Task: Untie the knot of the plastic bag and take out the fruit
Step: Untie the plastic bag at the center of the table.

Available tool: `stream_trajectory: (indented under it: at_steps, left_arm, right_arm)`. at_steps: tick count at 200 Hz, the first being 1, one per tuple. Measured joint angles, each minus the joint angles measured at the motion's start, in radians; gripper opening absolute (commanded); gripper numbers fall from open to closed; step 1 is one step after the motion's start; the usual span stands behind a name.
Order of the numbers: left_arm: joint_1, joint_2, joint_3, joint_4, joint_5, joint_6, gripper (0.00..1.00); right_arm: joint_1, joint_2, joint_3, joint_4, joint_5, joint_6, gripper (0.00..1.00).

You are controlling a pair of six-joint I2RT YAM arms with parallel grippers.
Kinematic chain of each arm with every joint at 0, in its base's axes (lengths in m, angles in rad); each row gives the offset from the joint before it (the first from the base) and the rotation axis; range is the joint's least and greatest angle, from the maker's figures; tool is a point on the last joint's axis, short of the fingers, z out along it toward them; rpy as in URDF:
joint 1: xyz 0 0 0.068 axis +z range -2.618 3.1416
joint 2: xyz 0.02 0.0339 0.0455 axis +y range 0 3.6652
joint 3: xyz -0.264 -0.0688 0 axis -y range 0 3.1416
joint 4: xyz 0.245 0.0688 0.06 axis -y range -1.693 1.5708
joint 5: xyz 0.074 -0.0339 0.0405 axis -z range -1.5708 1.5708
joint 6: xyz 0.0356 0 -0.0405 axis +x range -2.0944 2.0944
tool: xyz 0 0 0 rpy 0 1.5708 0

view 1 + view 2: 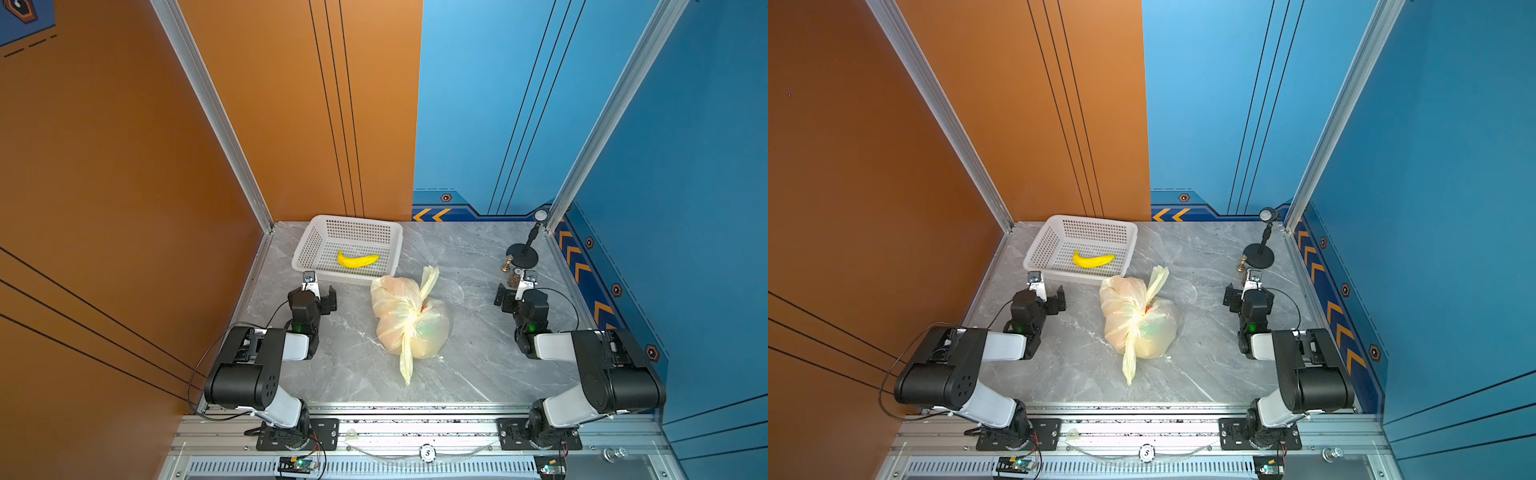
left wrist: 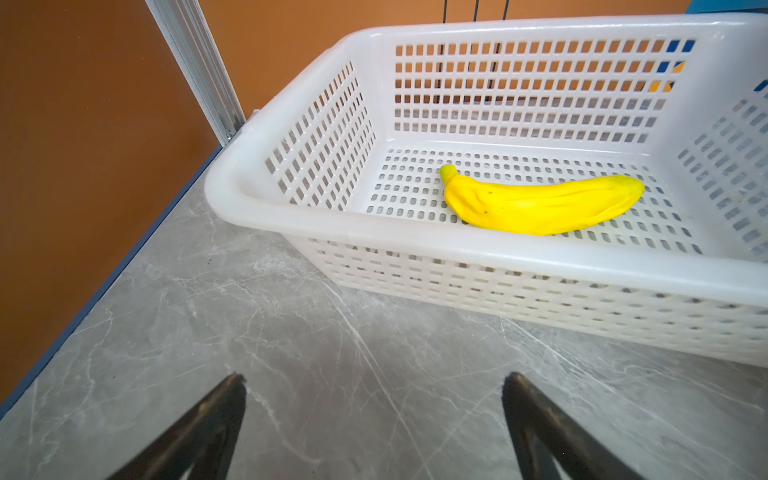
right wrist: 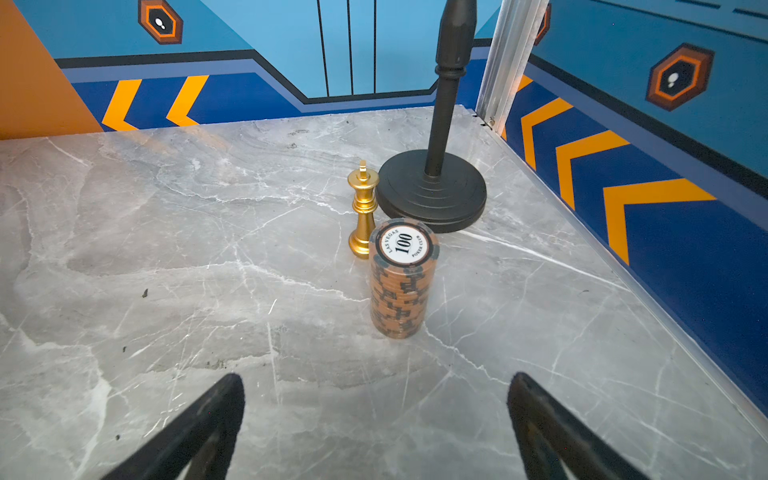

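1. The plastic bag (image 1: 409, 316) lies near the middle of the grey marble table (image 1: 478, 365), between the two arms and touching neither.
2. The bag is tied. The knot (image 1: 417, 318) sits on top of the bulging plastic, roughly at its centre in both top views (image 1: 1139, 322).
3. From the knot, one handle strip (image 1: 430, 280) sticks out toward the back wall. The other strip (image 1: 406, 361) trails flat on the table toward the front edge.
4. The fruit (image 1: 424, 309) is inside the bag. It shows only as dim orange and green patches through the thin plastic, so the pieces cannot be counted.
5. The left gripper (image 2: 376, 380) hovers over bare table just in front of the white basket (image 2: 498, 253). Its jaws are spread wide with nothing between them.
6. A yellow banana (image 2: 540, 203) lies on the basket floor. In a top view the basket (image 1: 305, 245) stands in the far left corner, and its near right corner is just beside the bag.
7. The right gripper (image 3: 376, 378) hangs over empty table on the right side, well apart from the bag. Its jaws are also spread wide and hold nothing.
8. Ahead of the right gripper stand a stack of poker chips (image 3: 403, 282), a gold chess piece (image 3: 363, 208) and a black round-based stand (image 3: 432, 195), grouped closely near the far right corner.
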Motion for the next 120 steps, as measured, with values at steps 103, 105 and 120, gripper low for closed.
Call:
stream_trajectory:
  at_steps: [103,105,120]
  left_arm:
    - [-0.033,-0.190,-0.034,-0.076,-0.054,0.003,0.99]
    - [-0.034,-0.198,-0.034,-0.080,-0.056,0.003,0.99]
    - [-0.054,-0.302,-0.022,-0.179,-0.069,-0.011,0.98]
  right_arm:
    - [0.006,-0.267,0.152,-0.402,-0.047,0.023,1.00]
    - [0.006,-0.273,0.154,-0.410,-0.049,0.027,1.00]
    - [0.018,-0.328,0.199,-0.522,-0.077,0.062,0.98]
